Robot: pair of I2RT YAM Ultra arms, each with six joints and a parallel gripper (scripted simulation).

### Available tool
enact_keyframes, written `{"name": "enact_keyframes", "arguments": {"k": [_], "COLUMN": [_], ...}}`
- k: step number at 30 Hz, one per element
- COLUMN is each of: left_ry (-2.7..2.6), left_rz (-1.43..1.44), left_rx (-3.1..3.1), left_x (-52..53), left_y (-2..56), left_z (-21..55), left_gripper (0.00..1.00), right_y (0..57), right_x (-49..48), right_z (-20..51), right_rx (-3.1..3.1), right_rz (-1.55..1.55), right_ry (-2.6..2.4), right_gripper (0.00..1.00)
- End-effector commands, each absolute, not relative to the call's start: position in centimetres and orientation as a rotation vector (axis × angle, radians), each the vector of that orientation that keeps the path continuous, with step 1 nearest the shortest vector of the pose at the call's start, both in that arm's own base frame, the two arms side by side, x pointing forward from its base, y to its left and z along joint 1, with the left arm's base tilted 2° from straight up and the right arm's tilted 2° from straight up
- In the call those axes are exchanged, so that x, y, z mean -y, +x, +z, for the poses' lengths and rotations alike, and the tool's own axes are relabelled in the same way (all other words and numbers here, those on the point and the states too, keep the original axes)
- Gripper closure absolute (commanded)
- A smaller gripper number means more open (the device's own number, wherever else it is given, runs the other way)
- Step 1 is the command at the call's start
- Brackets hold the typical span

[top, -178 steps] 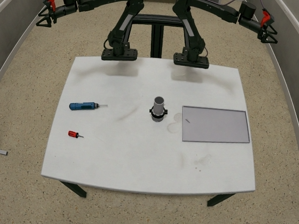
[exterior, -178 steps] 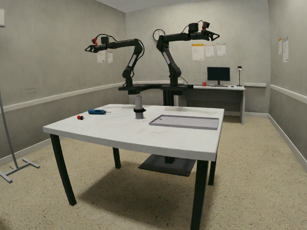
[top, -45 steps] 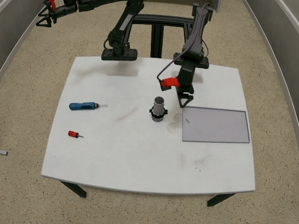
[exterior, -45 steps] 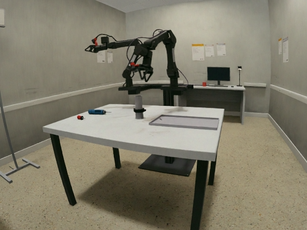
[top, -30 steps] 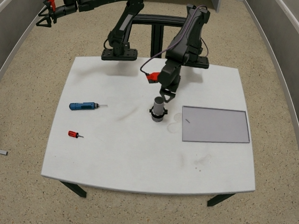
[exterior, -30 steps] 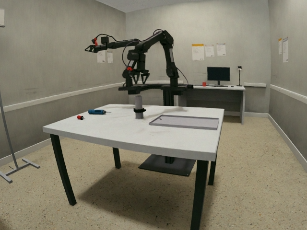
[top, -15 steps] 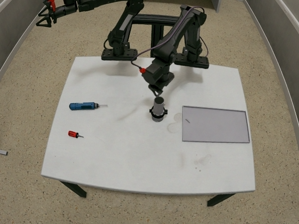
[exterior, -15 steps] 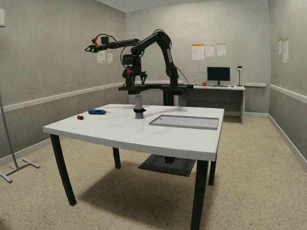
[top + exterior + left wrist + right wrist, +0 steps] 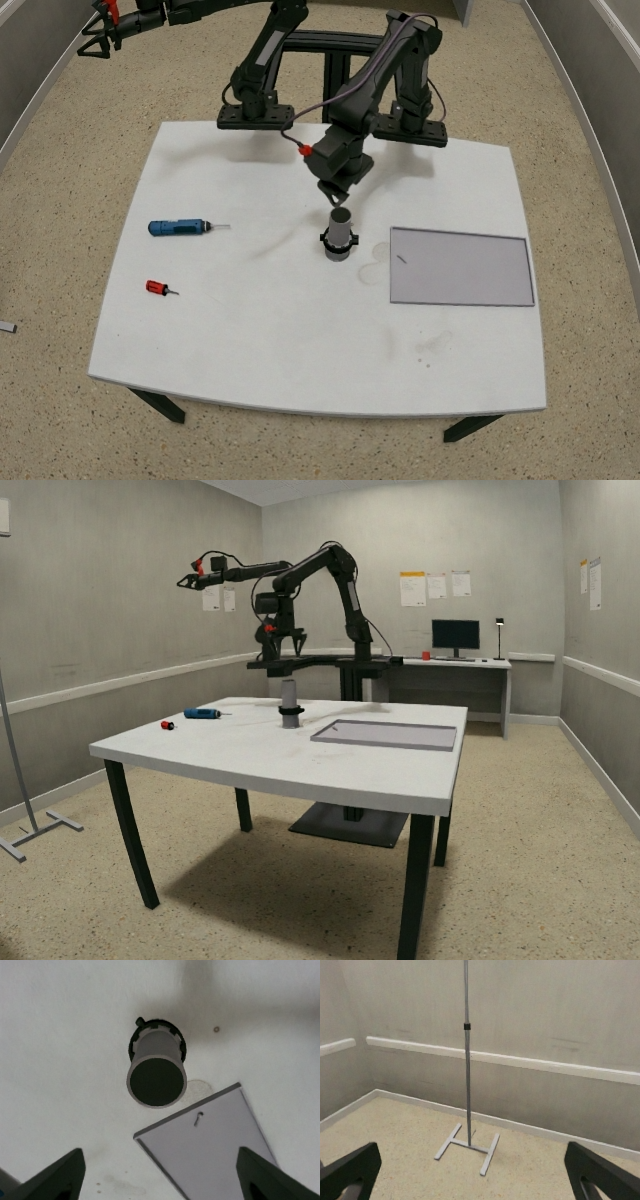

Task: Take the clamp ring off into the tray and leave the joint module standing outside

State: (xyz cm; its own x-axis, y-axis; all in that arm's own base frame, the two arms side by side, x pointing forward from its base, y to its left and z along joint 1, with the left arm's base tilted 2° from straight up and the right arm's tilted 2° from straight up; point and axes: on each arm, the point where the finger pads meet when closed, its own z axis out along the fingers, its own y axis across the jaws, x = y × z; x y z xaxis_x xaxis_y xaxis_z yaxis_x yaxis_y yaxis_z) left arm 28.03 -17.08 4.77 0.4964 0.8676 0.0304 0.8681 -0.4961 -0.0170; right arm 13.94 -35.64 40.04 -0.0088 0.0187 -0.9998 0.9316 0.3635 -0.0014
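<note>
The joint module (image 9: pixel 337 256) (image 9: pixel 290 721) stands upright on the table, left of the tray (image 9: pixel 460 304) (image 9: pixel 382 746) in the top and exterior views. The grey link tube (image 9: pixel 339 229) (image 9: pixel 288 694) (image 9: pixel 158 1045) stands upright in it. The black clamp ring (image 9: pixel 337 249) (image 9: pixel 291 710) (image 9: pixel 132 1051) sits around the joint, with lugs sticking out. My left gripper (image 9: pixel 337 200) (image 9: pixel 288 653) (image 9: pixel 160 1156) is open and empty, pointing down above and behind the tube, touching nothing. My right gripper (image 9: pixel 80 44) (image 9: pixel 178 584) (image 9: pixel 473 1150) is open and empty, raised far off to the side of the table.
A small dark pin (image 9: pixel 401 259) (image 9: pixel 334 728) (image 9: pixel 198 1118) lies in the tray near its edge facing the module. A blue power screwdriver (image 9: pixel 178 227) (image 9: pixel 201 714) and a short red screwdriver (image 9: pixel 156 287) (image 9: pixel 166 725) lie on the table's left side in the top and exterior views.
</note>
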Motion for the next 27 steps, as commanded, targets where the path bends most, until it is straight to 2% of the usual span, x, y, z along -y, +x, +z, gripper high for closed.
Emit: {"name": "enact_keyframes", "arguments": {"k": [1,27], "left_ry": [-2.691,-2.730], "left_rz": [-0.018,-0.048], "left_rx": [1.569,1.575], "left_x": [17.2,18.0], "left_y": [27.9,28.7], "left_z": [4.0,1.4], "left_gripper": [0.20,0.20], "right_y": [13.9,13.9], "right_x": [35.4,35.4], "right_z": [40.9,40.9], "right_rx": [-1.361,-1.361], "right_rz": [-0.933,-0.933], "right_ry": [0.926,0.926], "right_gripper": [0.00,0.00]}}
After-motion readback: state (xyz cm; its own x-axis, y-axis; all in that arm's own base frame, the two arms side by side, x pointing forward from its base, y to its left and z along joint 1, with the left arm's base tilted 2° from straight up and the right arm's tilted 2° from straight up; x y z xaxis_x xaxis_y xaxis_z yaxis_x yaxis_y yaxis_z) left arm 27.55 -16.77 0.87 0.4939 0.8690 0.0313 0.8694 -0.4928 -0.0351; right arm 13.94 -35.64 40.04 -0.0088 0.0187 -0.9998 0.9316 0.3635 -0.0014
